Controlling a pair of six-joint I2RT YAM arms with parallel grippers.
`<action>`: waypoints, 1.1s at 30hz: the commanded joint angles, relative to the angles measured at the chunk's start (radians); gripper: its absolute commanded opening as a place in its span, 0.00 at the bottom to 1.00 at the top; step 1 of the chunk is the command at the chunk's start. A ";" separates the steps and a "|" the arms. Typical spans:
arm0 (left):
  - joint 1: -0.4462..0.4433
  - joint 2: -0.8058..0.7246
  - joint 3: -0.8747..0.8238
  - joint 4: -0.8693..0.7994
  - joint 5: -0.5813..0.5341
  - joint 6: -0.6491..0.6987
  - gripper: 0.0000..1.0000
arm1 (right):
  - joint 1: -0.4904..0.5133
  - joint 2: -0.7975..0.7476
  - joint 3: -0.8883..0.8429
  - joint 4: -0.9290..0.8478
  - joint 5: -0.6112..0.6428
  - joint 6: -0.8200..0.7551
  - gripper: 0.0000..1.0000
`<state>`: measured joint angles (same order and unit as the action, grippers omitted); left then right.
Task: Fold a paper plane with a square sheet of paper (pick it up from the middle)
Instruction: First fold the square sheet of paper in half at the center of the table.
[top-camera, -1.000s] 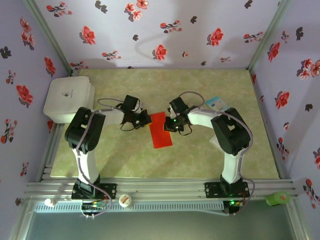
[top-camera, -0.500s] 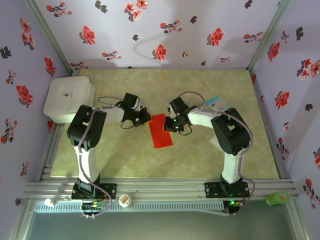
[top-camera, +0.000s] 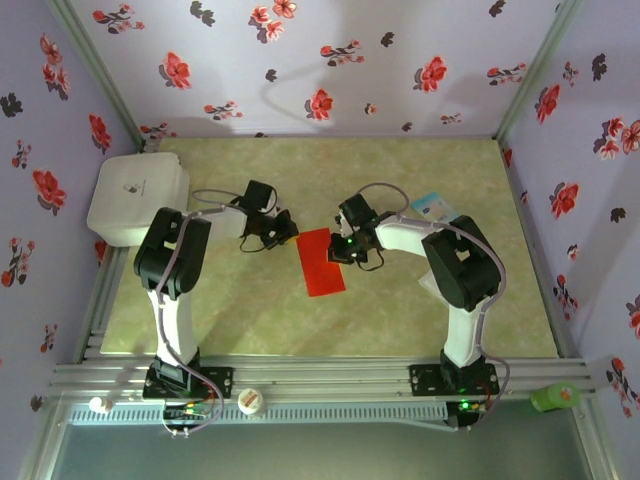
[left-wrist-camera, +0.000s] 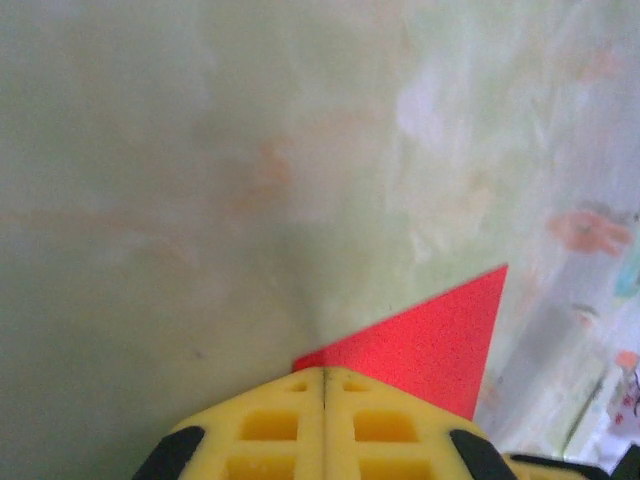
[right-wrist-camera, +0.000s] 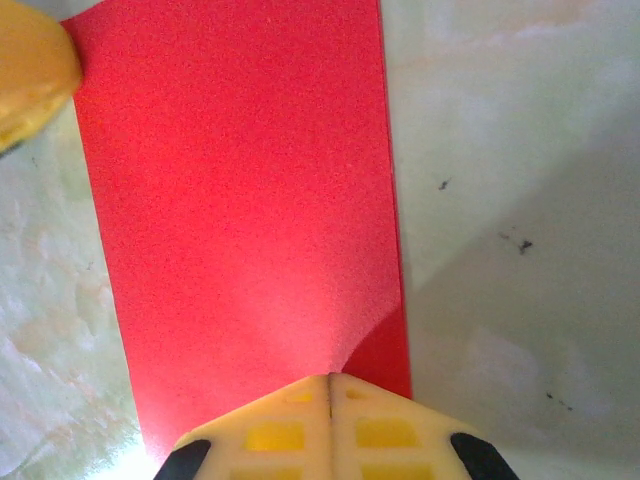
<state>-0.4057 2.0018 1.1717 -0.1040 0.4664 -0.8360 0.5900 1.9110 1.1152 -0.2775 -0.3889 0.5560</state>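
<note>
The square sheet of paper (top-camera: 320, 262) is bright red and lies flat on the table as a narrow folded rectangle. My left gripper (top-camera: 291, 234) is shut, with its yellow tips at the paper's far left corner. In the left wrist view the left gripper (left-wrist-camera: 323, 371) meets the edge of the red paper (left-wrist-camera: 430, 335). My right gripper (top-camera: 338, 250) is shut, and its tips rest on the paper's right side. The right wrist view has the right gripper (right-wrist-camera: 330, 378) pressing on the paper (right-wrist-camera: 240, 200), with a left fingertip (right-wrist-camera: 30, 70) at the far corner.
A white box (top-camera: 137, 195) stands at the back left of the table. A small light-blue-and-white packet (top-camera: 432, 207) lies behind the right arm. A white cap (top-camera: 250, 401) and a green object (top-camera: 555, 397) sit on the front rail. Flowered walls enclose the table.
The left wrist has shifted slightly back and to the left. The right arm and the paper have stayed still.
</note>
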 joint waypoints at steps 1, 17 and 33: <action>0.020 0.035 0.043 -0.092 -0.086 -0.011 0.00 | -0.006 0.026 -0.057 -0.151 0.101 -0.018 0.00; 0.011 -0.037 0.077 -0.153 -0.109 0.004 0.00 | -0.007 0.021 -0.067 -0.143 0.094 -0.036 0.00; -0.102 -0.094 -0.107 0.103 0.099 0.040 0.00 | -0.007 0.033 -0.058 -0.149 0.094 -0.034 0.00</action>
<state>-0.5045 1.8786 1.0779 -0.0608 0.5095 -0.8108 0.5892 1.9015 1.1023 -0.2741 -0.3847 0.5411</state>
